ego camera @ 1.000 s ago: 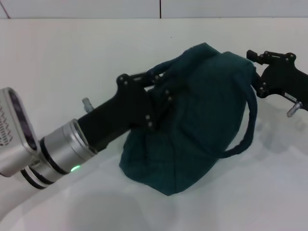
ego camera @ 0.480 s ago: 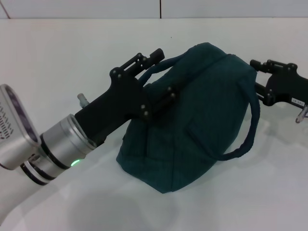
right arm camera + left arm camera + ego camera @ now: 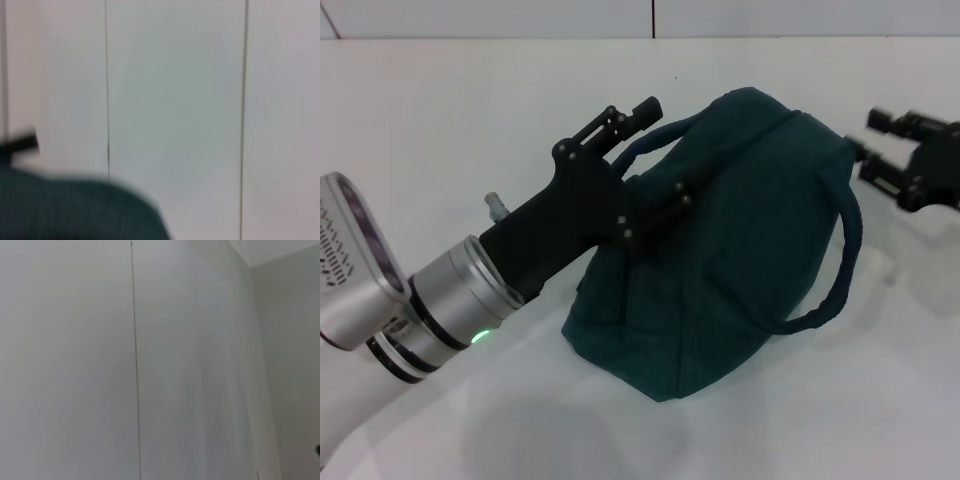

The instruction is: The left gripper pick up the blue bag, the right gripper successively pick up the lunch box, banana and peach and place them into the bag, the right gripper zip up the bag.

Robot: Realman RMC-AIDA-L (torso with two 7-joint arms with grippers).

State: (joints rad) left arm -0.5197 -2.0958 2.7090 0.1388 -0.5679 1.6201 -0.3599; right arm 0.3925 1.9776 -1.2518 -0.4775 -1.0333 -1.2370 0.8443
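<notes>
Across the middle of the white table [image 3: 440, 110], the blue bag [image 3: 740, 240] sits closed and slumped, its dome top toward the far edge and its base toward the near edge. One rope handle [image 3: 835, 270] loops off its right side onto bare tabletop; the other arches at its upper left. Wide open room lies along the far edge, the left side and the near right corner.

From the near left corner, the left arm's silver wrist [image 3: 450, 310], green light lit, reaches in diagonally. The left gripper [image 3: 655, 155] meets the bag's upper left side with its fingers spread: one finger [image 3: 615, 125] angles up clear of the fabric beside the arched handle, the other [image 3: 665, 212] lies against the bag's side. It pinches nothing.

At the right edge, the right gripper [image 3: 880, 150] hangs just beside the bag, apart from it, fingers parted and empty; its body is cut off by the frame.

The bag's contents are hidden. The left wrist view shows only pale wall panels. The right wrist view shows a blurred strip of the bag's teal fabric below a paneled wall.
</notes>
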